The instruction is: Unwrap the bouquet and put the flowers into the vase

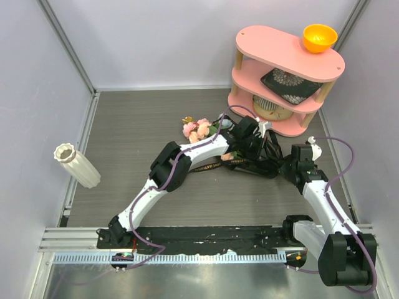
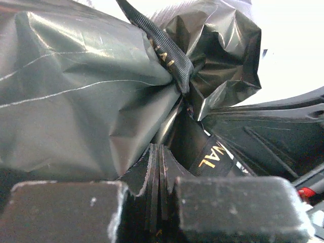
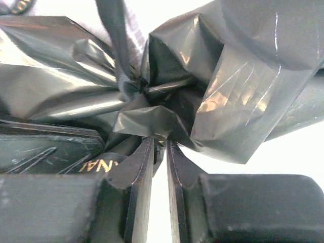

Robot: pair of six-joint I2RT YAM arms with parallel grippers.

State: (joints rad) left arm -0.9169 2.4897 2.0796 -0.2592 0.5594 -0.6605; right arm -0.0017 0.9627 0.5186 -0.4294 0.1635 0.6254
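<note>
**Gold capitals reading "NAL"** are showing on the black ribbon [image 2: 212,158] tied round the bouquet [image 1: 202,132]. The rest of the word is running out of sight, and the gold print on the ribbon tail in the overhead view is too small to read.

The bouquet is lying on its side near the middle of the counter [image 1: 137,124]. Its pink and peach flowers [image 1: 191,129] are pointing toward 10 o'clock and its crinkly black paper [image 2: 76,86] is trailing toward 4 o'clock.

The left tool [image 2: 158,172] is pressing in at the gathered neck of the paper, just beside the lettered ribbon. Its fingers are squeezed tight together, and whether they are pinching paper or ribbon cannot be told.

The right tool [image 3: 161,152] is coming at the same knot from the 4 o'clock side. Its fingers are standing narrowly apart, with light showing through the slit and the tips right at a fold of paper.

Well apart at 9 o'clock, the cream ribbed vase [image 1: 78,165] is standing upright by the counter's left edge, its scalloped mouth facing up.

At 1 o'clock a pink shelf [image 1: 249,40] is carrying three things:
- An orange bowl [image 1: 320,37] is sitting on its top tier.
- A black floral plate [image 1: 290,82] is sitting on the middle tier.
- A round tan basket-like object is sitting on the lowest tier.
</note>
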